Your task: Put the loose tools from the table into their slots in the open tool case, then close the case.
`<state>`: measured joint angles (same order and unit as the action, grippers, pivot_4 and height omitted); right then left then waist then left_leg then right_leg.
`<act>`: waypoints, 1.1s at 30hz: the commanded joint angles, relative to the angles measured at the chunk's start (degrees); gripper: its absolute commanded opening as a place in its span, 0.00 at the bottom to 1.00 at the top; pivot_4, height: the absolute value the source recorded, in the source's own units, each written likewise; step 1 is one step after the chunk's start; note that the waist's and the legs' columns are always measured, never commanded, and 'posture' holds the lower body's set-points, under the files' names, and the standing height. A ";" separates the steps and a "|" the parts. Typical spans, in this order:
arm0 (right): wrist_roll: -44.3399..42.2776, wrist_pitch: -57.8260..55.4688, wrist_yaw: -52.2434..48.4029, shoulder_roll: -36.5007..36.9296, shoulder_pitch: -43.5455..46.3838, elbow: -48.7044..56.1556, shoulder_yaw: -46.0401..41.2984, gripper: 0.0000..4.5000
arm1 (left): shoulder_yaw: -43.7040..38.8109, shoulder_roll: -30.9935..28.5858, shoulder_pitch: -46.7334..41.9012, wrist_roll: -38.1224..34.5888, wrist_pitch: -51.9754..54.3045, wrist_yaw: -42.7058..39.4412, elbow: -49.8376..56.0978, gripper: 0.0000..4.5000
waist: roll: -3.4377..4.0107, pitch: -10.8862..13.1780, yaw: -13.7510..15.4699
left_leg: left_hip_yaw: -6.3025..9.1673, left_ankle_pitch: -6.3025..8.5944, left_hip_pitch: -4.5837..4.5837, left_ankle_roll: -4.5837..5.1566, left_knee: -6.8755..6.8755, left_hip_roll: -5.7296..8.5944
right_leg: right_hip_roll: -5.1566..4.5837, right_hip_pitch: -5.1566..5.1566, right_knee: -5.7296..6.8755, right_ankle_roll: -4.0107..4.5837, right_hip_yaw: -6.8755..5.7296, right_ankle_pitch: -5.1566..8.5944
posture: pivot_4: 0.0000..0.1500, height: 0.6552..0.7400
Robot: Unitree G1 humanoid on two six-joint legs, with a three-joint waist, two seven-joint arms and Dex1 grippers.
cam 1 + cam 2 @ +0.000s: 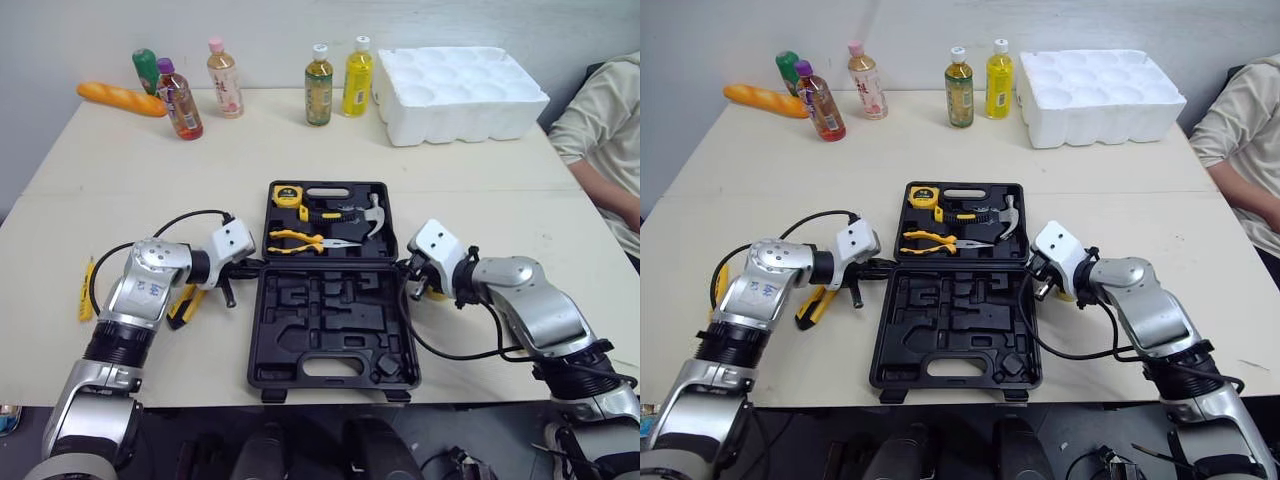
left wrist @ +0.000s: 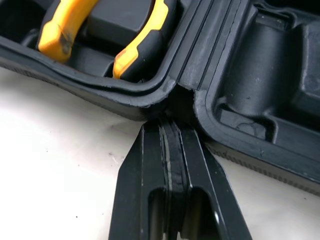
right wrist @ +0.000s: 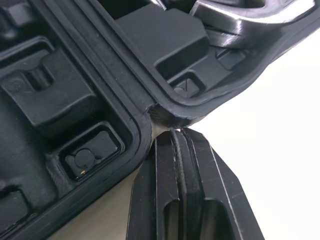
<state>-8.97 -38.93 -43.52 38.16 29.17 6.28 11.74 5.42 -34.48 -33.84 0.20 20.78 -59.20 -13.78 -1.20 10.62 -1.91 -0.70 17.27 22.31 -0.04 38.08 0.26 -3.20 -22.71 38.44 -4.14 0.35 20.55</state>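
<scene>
The black tool case (image 1: pixel 332 345) lies open in the middle of the table. Its far half holds a yellow tape measure (image 1: pixel 287 195), a hammer (image 1: pixel 352 213) and yellow-handled pliers (image 1: pixel 303 240); the near half shows bare moulded slots. My left gripper (image 1: pixel 250 266) is shut, its tips pressed into the hinge notch on the case's left side (image 2: pixel 172 107). My right gripper (image 1: pixel 406 268) is shut too, its tips at the hinge notch on the right side (image 3: pixel 165 117). A yellow-and-black tool (image 1: pixel 186 305) lies under my left forearm, and a thin yellow tool (image 1: pixel 86 290) lies further left.
Several drink bottles (image 1: pixel 319 85) and a bread loaf (image 1: pixel 121 98) stand along the far edge. A white foam tray (image 1: pixel 460 92) sits at the far right. A person's arm (image 1: pixel 600 150) is at the table's right side. Something yellow (image 1: pixel 437 293) peeks from under my right wrist.
</scene>
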 commanded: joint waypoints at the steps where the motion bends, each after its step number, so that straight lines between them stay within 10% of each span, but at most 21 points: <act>1: -2.39 2.30 -3.55 -0.01 0.47 4.23 -1.24 0.01 | -1.89 0.75 2.22 -2.87 0.74 1.67 1.52 0.00 | 0.00 0.00 -0.01 | 0.00 0.00 0.00 0.00 0.00 0.00 | 0.00 0.00 0.00 0.00 0.00 0.00 | 1.00 1.00; 8: -7.35 2.14 -9.08 9.18 -5.06 8.48 -13.37 0.01 | -14.69 -6.00 11.61 -14.87 6.94 -0.78 11.60 0.00 | 0.00 0.00 0.21 | 0.02 0.01 0.05 -0.01 -0.06 -0.02 | -0.01 -0.05 -0.08 0.00 -0.03 0.00 | 1.00 1.00; 13: -21.24 -5.70 -18.93 16.64 -19.13 15.70 -34.50 0.42 | -37.02 -13.23 29.88 -31.98 24.14 -6.09 22.95 0.20 | 0.01 0.01 0.36 | 0.22 0.09 0.05 0.05 -0.17 -0.03 | -0.08 0.21 -0.47 0.00 -0.17 0.00 | 1.00 1.00; 18: -20.83 -5.61 -24.58 22.22 -32.64 12.10 -49.55 0.98 | -51.73 -16.05 46.16 -31.12 22.40 -6.57 19.80 0.69 | 0.03 0.02 0.40 | 0.25 0.32 -0.35 0.45 -0.20 0.00 | -0.18 0.63 -0.82 0.01 -0.21 0.00 | 1.00 1.00; 22: -19.23 -3.27 -26.69 25.24 -36.34 4.44 -55.81 1.00 | -58.65 -17.61 50.36 -25.15 11.01 -1.67 6.23 0.99 | 0.03 0.03 0.39 | 0.20 0.40 -1.33 0.49 -0.86 0.01 | -0.27 1.46 -1.28 0.14 -0.20 0.07 | 1.00 1.00; 33: -13.12 13.02 -29.02 28.24 -36.27 -13.35 -55.48 1.00 | -57.92 -21.09 49.62 -21.87 -0.56 2.35 -8.51 0.99 | 0.12 0.07 0.20 | 0.10 0.45 -1.14 0.40 -1.23 0.00 | -0.30 1.15 -1.48 0.26 -0.21 0.13 | 1.00 1.00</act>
<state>-22.47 -28.37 -71.92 65.41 -7.35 -6.18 -43.04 -53.09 -55.28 15.66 -21.94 22.00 -57.08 -23.10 -1.08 10.69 -1.71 -0.60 17.72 21.18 0.35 36.85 0.26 -3.50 -21.57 36.96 -3.88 0.13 20.68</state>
